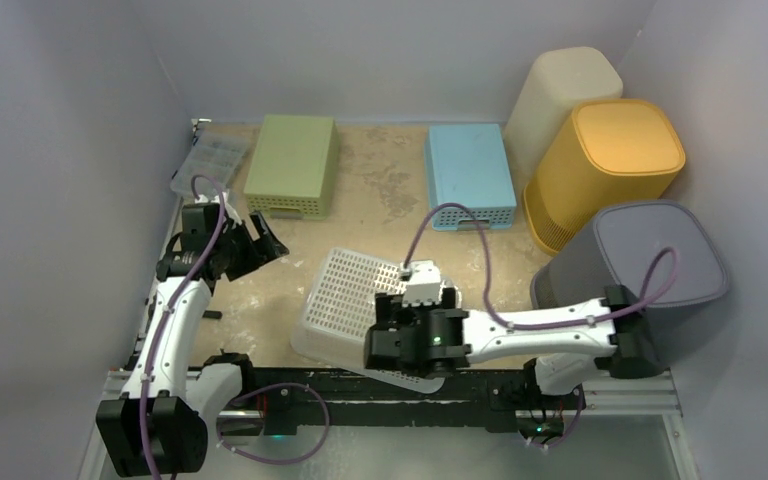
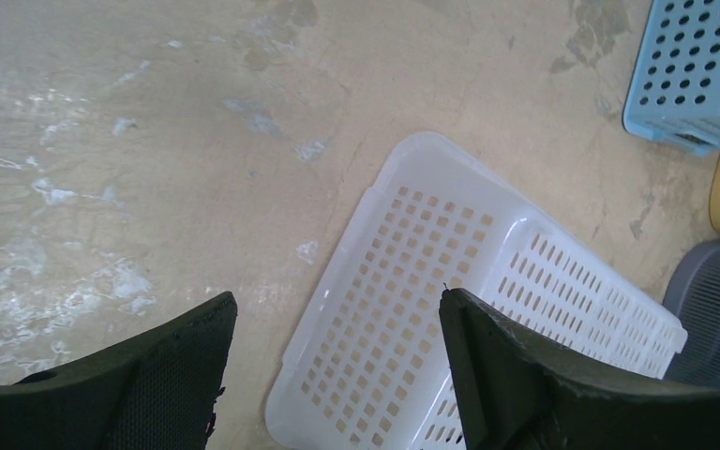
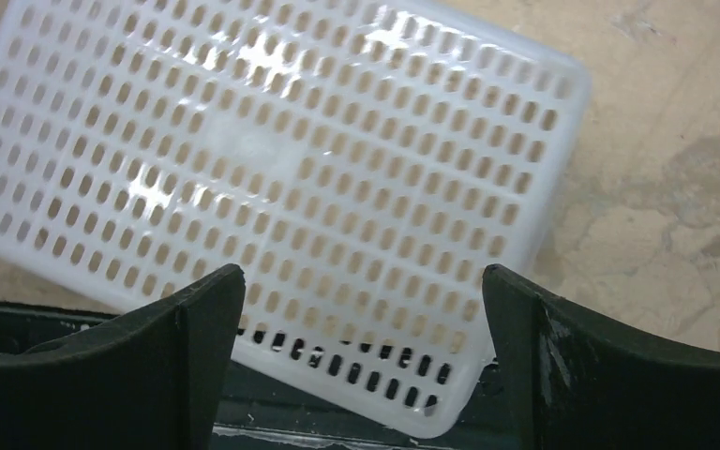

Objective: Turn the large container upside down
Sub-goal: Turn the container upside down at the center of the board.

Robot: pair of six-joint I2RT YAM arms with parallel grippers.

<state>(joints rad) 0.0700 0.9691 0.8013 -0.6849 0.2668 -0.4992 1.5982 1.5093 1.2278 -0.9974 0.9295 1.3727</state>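
From above, the left arm (image 1: 175, 320) is seen reaching forward along the left side of the table (image 1: 380, 200), its left gripper (image 1: 260, 240) spread open and holding nothing. The right arm (image 1: 540, 335) is stretched leftward across the near edge, and the right gripper (image 1: 380, 345) is held over the white basket (image 1: 345, 290). That basket is found near the middle front, perforated base upward, its near end overlapping the black rail (image 1: 480, 385). A green box (image 1: 292, 165), a blue box (image 1: 470, 175) and a clear case (image 1: 205, 165) are set along the back. A cream bin (image 1: 560, 95), a yellow bin (image 1: 610, 165) and a grey bin (image 1: 650, 260) are stood at the right. Plain pale walls are seen around.

In the left wrist view, the left gripper (image 2: 337, 300) is shown wide apart above the stained table (image 2: 150, 141), with the white basket (image 2: 450, 272) below and beyond it.

In the right wrist view, the right gripper (image 3: 364, 272) is seen released, fingers (image 3: 187, 319) well apart over the white basket (image 3: 272, 141); contact cannot be told.
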